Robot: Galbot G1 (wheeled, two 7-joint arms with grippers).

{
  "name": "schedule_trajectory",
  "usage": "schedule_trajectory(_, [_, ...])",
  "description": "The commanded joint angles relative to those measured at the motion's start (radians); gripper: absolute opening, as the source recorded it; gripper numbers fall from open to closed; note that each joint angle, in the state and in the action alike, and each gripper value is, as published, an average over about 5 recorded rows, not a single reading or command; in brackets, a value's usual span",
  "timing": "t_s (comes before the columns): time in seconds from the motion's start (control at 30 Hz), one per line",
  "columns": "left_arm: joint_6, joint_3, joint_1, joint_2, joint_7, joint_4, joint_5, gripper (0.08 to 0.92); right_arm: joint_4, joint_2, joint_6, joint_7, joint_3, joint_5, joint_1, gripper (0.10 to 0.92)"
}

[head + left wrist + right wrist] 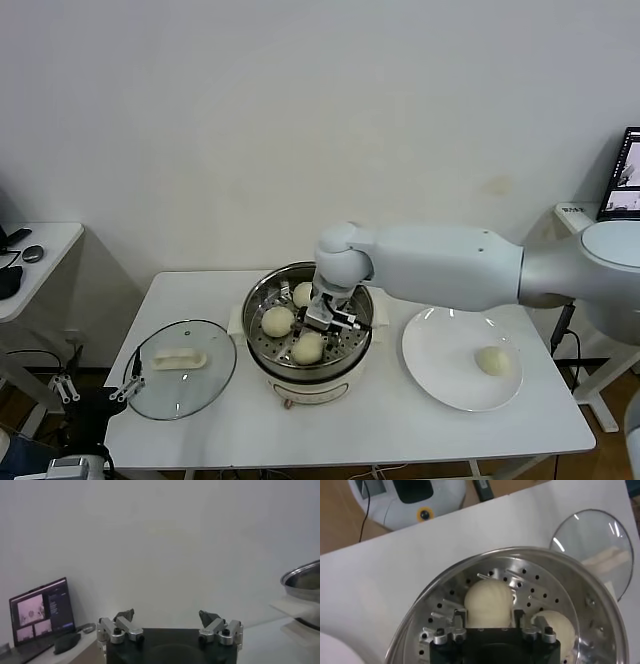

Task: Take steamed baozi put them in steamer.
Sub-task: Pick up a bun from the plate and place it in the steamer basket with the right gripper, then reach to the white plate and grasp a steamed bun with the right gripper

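Note:
The steamer stands mid-table, a shiny steel pot with a perforated tray on a white base. Three steamed baozi lie on its tray: one at the left, one at the back, one at the front. My right gripper reaches down into the pot. In the right wrist view the right gripper has its fingers spread open near a baozi that rests on the tray, with another baozi beside it. A fourth baozi lies on the white plate.
A glass lid with a white handle lies on the table left of the steamer; it also shows in the right wrist view. My left gripper is open and parked off the table's front-left corner; it also shows in the left wrist view.

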Motion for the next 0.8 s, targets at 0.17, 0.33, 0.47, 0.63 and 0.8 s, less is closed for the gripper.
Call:
schedule_trajectory(0.17, [0.000,0.006,-0.004,0.002,0.001,-0.001,0.000,0.823,0.036,-0.089,-0.021,-0.072,0.021,0.087,0.113,0.817])
schedule_trajectory(0.33, [0.000,0.009,-0.009,0.005,0.001,0.000,0.000,0.823,0.075,-0.204,-0.167,-0.178,0.048,0.146,0.174,0.822])
schedule_trajectory(0.47, [0.000,0.011,-0.012,0.009,0.002,-0.002,-0.004,0.823,0.112,-0.326,-0.398,-0.228,0.048,0.173,0.219,0.823])
schedule_trajectory(0.63, [0.000,0.013,-0.016,0.015,0.002,-0.004,-0.011,0.823,0.154,-0.520,-0.549,-0.217,0.079,0.134,0.187,0.823])
schedule_trajectory(0.8, [-0.002,0.022,-0.022,0.017,0.002,0.004,-0.010,0.823,0.143,-0.697,-0.565,-0.190,0.109,0.058,0.085,0.823])
